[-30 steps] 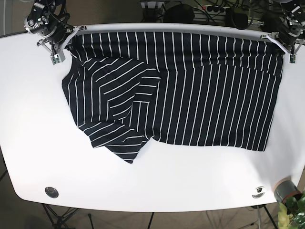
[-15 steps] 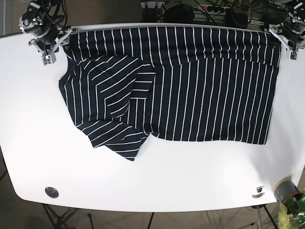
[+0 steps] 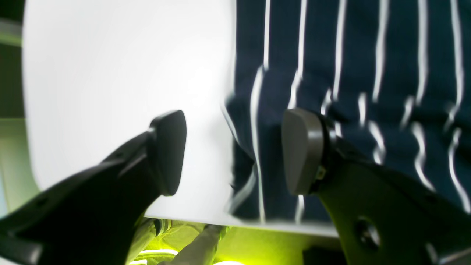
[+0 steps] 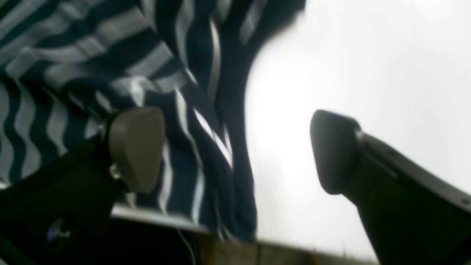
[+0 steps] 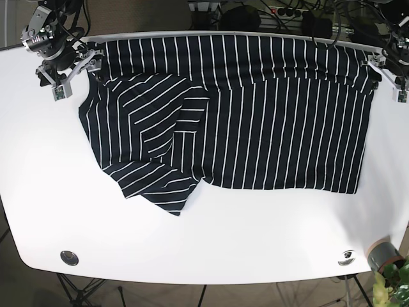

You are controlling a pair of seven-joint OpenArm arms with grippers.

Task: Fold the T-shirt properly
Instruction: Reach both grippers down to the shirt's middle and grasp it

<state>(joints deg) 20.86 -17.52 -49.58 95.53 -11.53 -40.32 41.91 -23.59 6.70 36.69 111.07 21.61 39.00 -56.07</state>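
Observation:
A black T-shirt with thin white stripes (image 5: 268, 115) lies spread on the white table (image 5: 211, 236). Its top edge runs along the table's back edge, and its left part is folded over with slanted stripes (image 5: 153, 141). My right gripper (image 5: 75, 75) is open at the shirt's back left corner. In the right wrist view the gripper (image 4: 233, 149) straddles the shirt's bunched corner (image 4: 206, 110). My left gripper (image 5: 385, 77) is open at the back right corner. In the left wrist view the gripper (image 3: 235, 151) straddles the shirt's edge (image 3: 265, 140).
The table's back edge lies right behind both grippers, with cables and power strips (image 5: 281, 13) beyond it. A grey pot with a plant (image 5: 383, 256) stands off the front right corner. Two round fittings (image 5: 69, 257) (image 5: 347, 256) sit near the front edge.
The shirt's top edge has been drawn back toward the table's rear edge. Both grippers have since shifted slightly forward and outward at the corners.

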